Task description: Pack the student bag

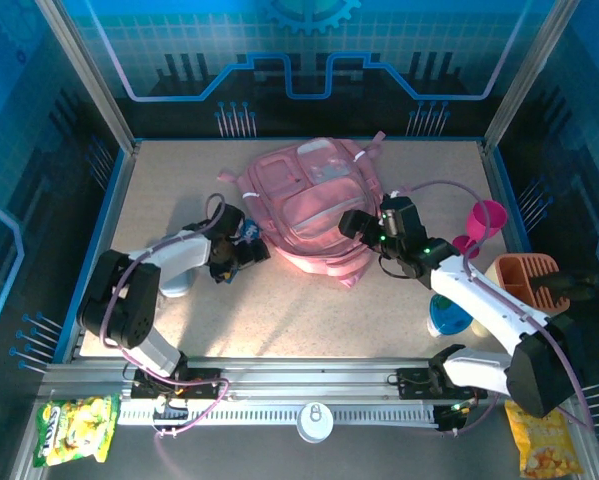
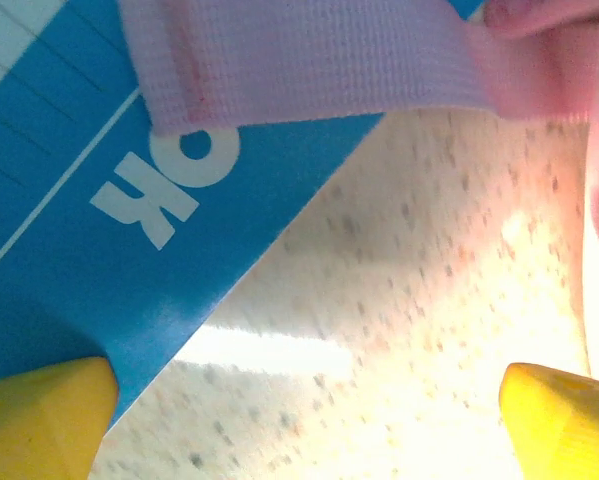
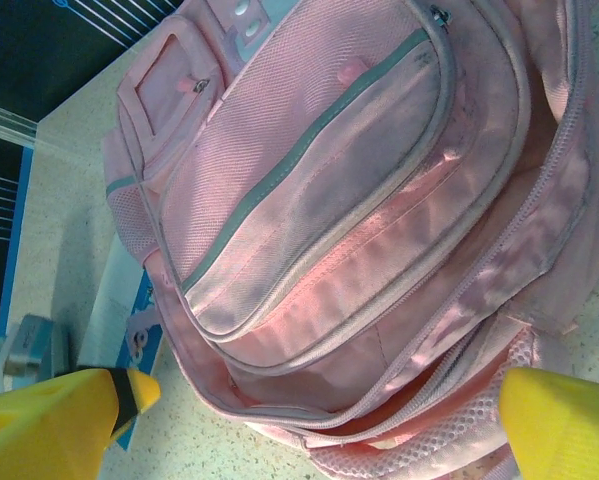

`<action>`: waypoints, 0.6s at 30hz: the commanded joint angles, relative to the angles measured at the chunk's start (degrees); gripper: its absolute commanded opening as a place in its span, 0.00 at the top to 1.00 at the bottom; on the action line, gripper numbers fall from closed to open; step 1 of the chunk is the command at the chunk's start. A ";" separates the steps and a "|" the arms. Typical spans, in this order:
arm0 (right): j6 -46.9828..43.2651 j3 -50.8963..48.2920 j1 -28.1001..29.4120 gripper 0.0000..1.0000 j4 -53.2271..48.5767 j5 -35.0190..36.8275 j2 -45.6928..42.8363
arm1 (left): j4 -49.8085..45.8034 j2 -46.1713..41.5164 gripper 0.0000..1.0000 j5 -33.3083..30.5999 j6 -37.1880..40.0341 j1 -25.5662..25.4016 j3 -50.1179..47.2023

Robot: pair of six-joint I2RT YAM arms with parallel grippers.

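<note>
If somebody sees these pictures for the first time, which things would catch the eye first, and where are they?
The big pink student bag lies in the middle of the table, toward the far side, and draws the eye first. The left tool and the right tool, both open, are at its two sides. Near the table's right edge are a magenta cup and an orange holder.

This is a robot test cell in a lab. A speckled beige tabletop (image 1: 309,310) is boxed in by silver aluminium frame posts (image 1: 86,72) and blue circuit-pattern wall panels (image 1: 309,50) beyond the right gripper (image 1: 347,222). Behind that gripper, its white-and-black robot arm (image 1: 479,300) mounts on a slotted silver metal rail (image 1: 279,372).
</note>
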 commanded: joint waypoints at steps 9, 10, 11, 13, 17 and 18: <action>0.48 0.83 0.88 0.02 1.59 -1.58 1.20 | -8.95 -8.94 0.01 -0.04 -2.62 -3.66 -0.13; 0.38 0.91 0.88 0.02 1.58 -1.76 1.31 | -10.06 -9.06 0.01 -1.07 -0.79 -2.74 0.96; 0.36 1.02 0.96 0.02 1.55 -1.86 1.37 | -10.50 -9.10 0.01 -1.67 0.68 -1.68 1.63; 0.50 0.85 1.23 0.02 1.59 -1.86 1.53 | -10.88 -8.68 0.01 -1.99 3.17 1.05 2.28; 0.69 0.66 1.96 0.02 1.77 -1.79 1.88 | -10.24 -6.57 0.01 -1.99 6.37 4.84 2.73; 0.75 0.66 2.17 0.02 1.86 -1.78 2.00 | -10.13 -5.81 0.01 -2.07 6.95 5.21 2.90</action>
